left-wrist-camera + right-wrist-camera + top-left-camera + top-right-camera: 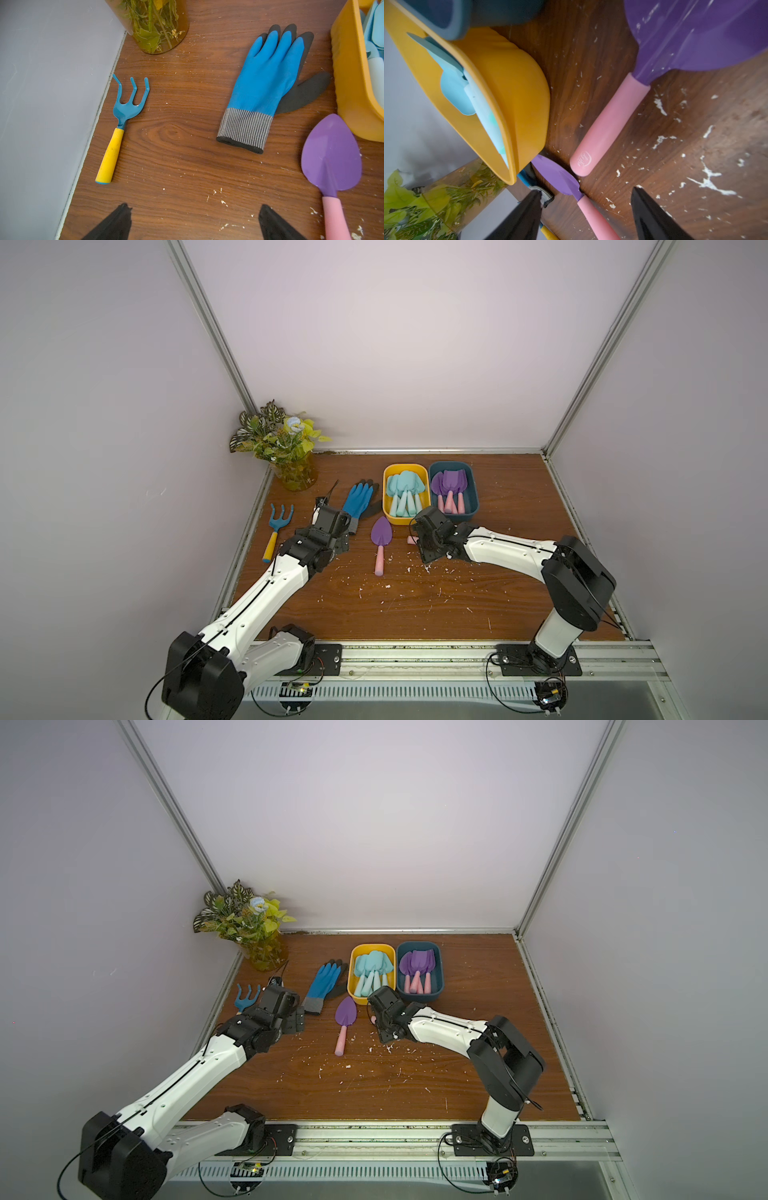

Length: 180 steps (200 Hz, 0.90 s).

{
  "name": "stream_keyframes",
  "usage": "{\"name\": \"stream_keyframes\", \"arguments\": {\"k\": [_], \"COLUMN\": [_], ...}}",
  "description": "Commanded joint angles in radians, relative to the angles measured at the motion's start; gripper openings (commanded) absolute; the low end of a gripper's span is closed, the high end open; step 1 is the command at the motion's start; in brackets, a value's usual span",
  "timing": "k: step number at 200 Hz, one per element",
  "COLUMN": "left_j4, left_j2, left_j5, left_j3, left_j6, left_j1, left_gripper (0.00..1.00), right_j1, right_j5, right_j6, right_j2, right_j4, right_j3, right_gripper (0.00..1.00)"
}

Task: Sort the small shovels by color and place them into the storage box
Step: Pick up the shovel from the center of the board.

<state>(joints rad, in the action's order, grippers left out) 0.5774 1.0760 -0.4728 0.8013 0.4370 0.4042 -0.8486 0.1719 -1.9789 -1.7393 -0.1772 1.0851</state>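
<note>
Wood-grain tabletop (457,605), flecked with white crumbs and closed in by pale walls, is seen in both top views; a yellow box (385,499) full of aqua shovels (405,489) stands just beside the right gripper (586,190); a dark blue box (475,497) holding purple shovels (451,483) stands against the yellow one, just beside the right wrist. Two purple, pink-handled shovels are not yet boxed; the nearer purple shovel (608,122) lies close under the right gripper, its handle end showing just past the fingertips; whether it is already straddled cannot be told. The second purple shovel (380,537) lies farther ahead, between the two grippers. The right gripper's jaws are seen apart, nothing clamped; the left gripper (194,206) is spread wide over bare wood, empty.

The step in hand is judged to be the pickup of the nearer shovel; the pink handle should be straddled squarely and low, not the broad blade; the yellow box's wall should be cleared on the lift; release is best made over the dark blue box, handle laid like the others.
</note>
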Motion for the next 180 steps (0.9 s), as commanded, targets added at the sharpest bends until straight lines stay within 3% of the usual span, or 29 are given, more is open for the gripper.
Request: {"name": "stream_keyframes", "arguments": {"k": [1,180], "left_j4": [0.0,0.0], "left_j2": [-0.016,-0.005], "left_j5": [-0.011,-0.015], "left_j3": [-0.013,-0.013], "left_j6": [0.006,0.009], "left_j1": [-0.014,-0.028], "left_gripper": [0.98,0.98], "right_j1": [0.002,0.016], "right_j5": [-0.033,-0.08], "right_j6": [-0.006,-0.018], "right_j2": [-0.015,-0.121], "right_j4": [0.007,0.007], "right_j3": [0.039,-0.008], "right_gripper": [0.74,0.55]}}
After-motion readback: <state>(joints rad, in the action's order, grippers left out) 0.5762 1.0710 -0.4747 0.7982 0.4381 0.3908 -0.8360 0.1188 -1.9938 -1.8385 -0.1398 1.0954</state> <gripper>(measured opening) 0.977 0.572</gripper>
